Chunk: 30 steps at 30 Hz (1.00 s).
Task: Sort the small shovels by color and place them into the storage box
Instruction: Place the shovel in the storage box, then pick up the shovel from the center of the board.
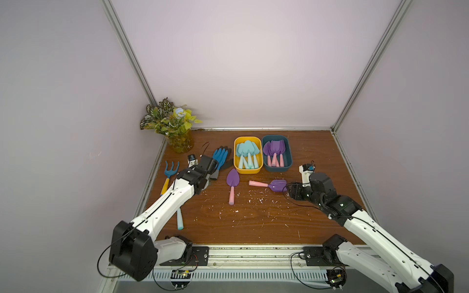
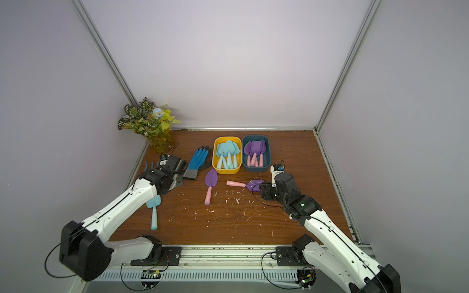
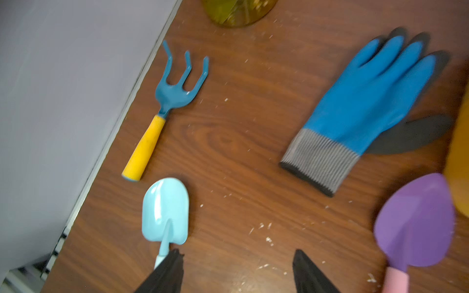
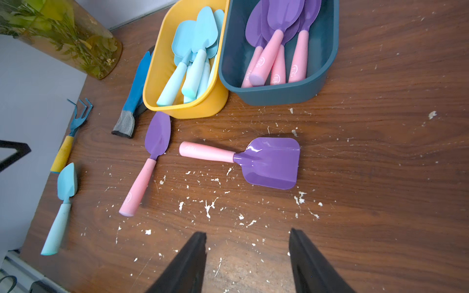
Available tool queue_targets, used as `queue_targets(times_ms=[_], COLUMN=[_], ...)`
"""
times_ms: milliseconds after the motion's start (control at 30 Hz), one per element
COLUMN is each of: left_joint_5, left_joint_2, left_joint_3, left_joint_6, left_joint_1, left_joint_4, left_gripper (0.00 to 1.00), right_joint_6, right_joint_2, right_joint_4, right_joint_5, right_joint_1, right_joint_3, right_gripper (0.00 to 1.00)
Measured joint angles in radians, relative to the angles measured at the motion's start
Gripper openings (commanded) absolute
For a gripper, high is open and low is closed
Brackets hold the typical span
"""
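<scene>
Right wrist view: right tool [image 4: 247, 232] hovers, jaws spread, over table [image 4: 380, 177].

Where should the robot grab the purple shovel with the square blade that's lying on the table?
The square-bladed purple shovel lies flat on the table, so its wide thin blade offers little to pinch. Take the round, narrow pink handle from straight above, jaws across it. The open right gripper is nearest.

blue rake [image 3: 168, 95] | blue glove [image 3: 368, 106] | plant jar [image 1: 180, 144] | white crumbs [image 4: 208, 206]
</scene>
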State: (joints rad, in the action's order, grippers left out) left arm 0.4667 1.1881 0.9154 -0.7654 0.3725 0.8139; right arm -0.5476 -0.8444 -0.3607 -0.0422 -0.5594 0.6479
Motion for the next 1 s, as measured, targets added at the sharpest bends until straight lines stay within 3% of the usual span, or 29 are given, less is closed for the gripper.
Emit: queue_targets(times_ms=[167,400,800,1000], left_joint_5=[-0.098,-0.148,-0.142,-0.122], left_joint_2=[-0.092,-0.096,-0.031,0.003], left_joint_3=[-0.115,-0.196,-0.286,-0.286], left_joint_6=[-0.020,-0.109,-0.303,-0.338], left_joint_1=[-0.085,-0.105,-0.138,-0.233], left_joint_4=[0.046,0.107,0.135,0.131], left_gripper=[0.72,0.74,0.78,0.78], right_joint_6=[-0.009,-0.026,-0.044,-0.043], right_joint_2=[0.007,0.006,-0.048,-0.046], right_joint_4=[0.051,0.146,0.313,0.359], right_joint_5=[0.040,0.094,0.164,0.149], right_joint_1=[0.000,0.000,0.000,-0.027], right_joint_3=[-0.058,-0.138,-0.201,-0.229], right_gripper=[0.59,0.59,0.59,0.60])
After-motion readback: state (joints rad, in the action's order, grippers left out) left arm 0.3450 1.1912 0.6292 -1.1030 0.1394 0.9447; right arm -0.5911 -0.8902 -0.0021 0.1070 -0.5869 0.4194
